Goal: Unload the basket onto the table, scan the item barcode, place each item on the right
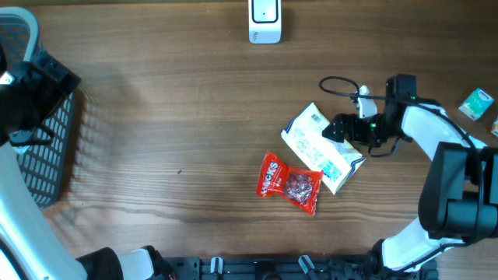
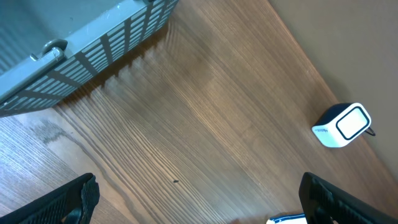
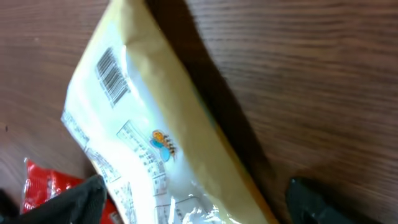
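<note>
A white and yellow packet (image 1: 321, 146) lies flat on the wooden table right of centre, with its barcode (image 1: 317, 118) facing up near its far corner. The barcode (image 3: 112, 78) is sharp in the right wrist view. My right gripper (image 1: 336, 128) hovers over the packet (image 3: 161, 124), open, with its fingers (image 3: 87, 194) standing on either side of it and gripping nothing. The white scanner (image 1: 264, 21) stands at the table's far edge. My left gripper (image 2: 199, 208) is open and empty at the far left, with the scanner (image 2: 342, 124) in its view.
A red candy bag (image 1: 289, 183) lies against the packet's near-left side. A dark mesh basket (image 1: 48, 152) sits at the left edge, under my left arm. A small green packet (image 1: 475, 103) lies at the far right. A black cable (image 1: 336, 82) loops behind my right gripper.
</note>
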### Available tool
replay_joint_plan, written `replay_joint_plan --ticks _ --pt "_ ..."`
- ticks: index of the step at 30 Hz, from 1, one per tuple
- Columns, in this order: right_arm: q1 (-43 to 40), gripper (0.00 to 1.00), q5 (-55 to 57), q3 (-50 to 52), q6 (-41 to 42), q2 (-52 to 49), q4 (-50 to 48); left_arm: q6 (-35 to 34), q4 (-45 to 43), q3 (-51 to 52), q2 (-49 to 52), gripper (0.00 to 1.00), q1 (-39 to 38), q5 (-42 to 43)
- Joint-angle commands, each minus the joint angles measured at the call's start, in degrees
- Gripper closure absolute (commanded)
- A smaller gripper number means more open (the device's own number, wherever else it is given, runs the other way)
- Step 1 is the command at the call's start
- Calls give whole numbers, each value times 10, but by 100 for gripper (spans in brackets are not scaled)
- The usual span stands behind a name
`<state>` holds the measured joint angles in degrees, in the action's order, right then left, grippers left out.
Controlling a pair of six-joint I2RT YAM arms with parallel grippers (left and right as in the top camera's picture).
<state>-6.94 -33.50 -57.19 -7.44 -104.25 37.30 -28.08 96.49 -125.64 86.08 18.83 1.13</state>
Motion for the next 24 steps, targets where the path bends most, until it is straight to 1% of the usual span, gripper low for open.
replay_joint_plan --ticks 1,2,3,5,6,7,11,12,14,15,18,21,22,24 --pt "7 36 -1 58 55 -36 -18 9 0 -6 0 0 3 -6" --pt "8 45 0 60 62 -36 -20 9 0 -6 0 0 3 -6" --pt "8 52 0 60 69 -36 -20 9 0 -6 0 0 3 -6" --pt "8 81 5 60 92 -36 -22 9 0 -6 0 0 3 -6" --pt "8 93 4 60 92 -36 -21 9 0 -6 0 0 3 -6" --pt "8 96 5 60 97 -36 -21 9 0 -6 0 0 3 -6" --pt "7 96 2 52 156 -35 -22 9 0 -6 0 0 3 -6" --pt "5 96 -12 43 166 -35 -22 9 0 -6 0 0 3 -6" --pt "-5 96 -76 20 173 -35 -26 9 0 -6 0 0 3 -6" --pt "-12 96 -103 9 194 -35 -35 9 0 -6 0 0 3 -6" --pt "-44 96 -169 -6 300 -35 -122 9 0 -6 0 0 3 -6" --pt "-75 96 -172 -6 382 -35 -186 9 0 -6 0 0 3 -6" --pt "-92 96 -172 -6 396 -35 -199 9 0 -6 0 0 3 -6" --pt "-109 96 -172 -6 389 -35 -193 9 0 -6 0 0 3 -6"
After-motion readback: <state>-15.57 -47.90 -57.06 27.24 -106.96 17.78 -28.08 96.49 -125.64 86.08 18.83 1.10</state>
